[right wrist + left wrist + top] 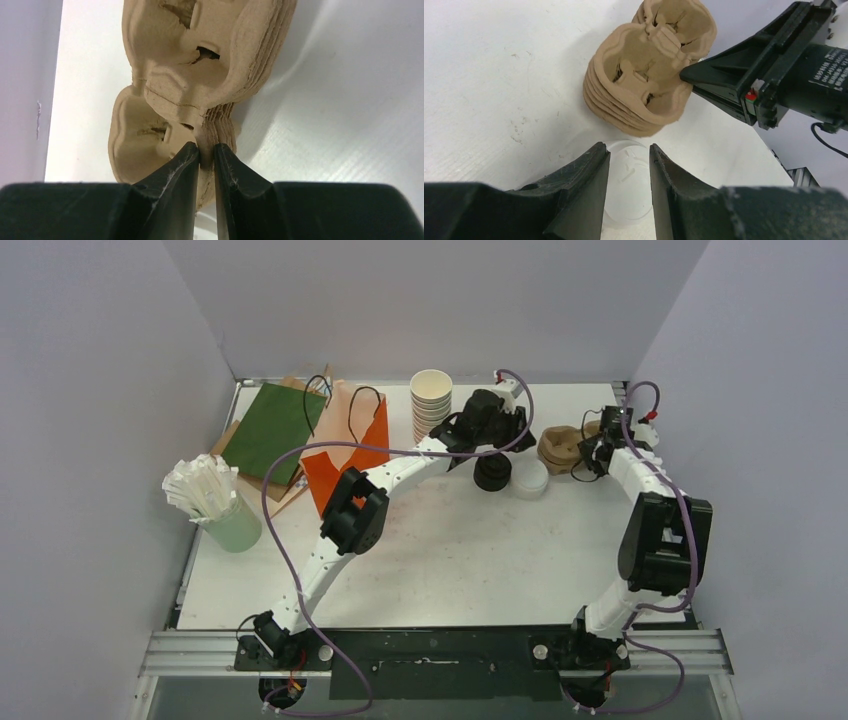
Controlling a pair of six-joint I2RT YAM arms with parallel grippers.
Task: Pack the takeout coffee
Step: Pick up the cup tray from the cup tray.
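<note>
Takeout coffee: I can confirm no capped, green-sided cup in any view. The only candidate is a black round item near the middle of the surface's far edge; whether it is a capped cup or stacked lids, I cannot tell. It sits just beside my left hand, the nearer one, which hangs with fingers partly apart, holding nothing, over a white lid. Just right of that lid, toward the far right corner, stands the carrier stack. My right hand is narrow on the rim facing it, pulp pinched between the fingers.
</note>
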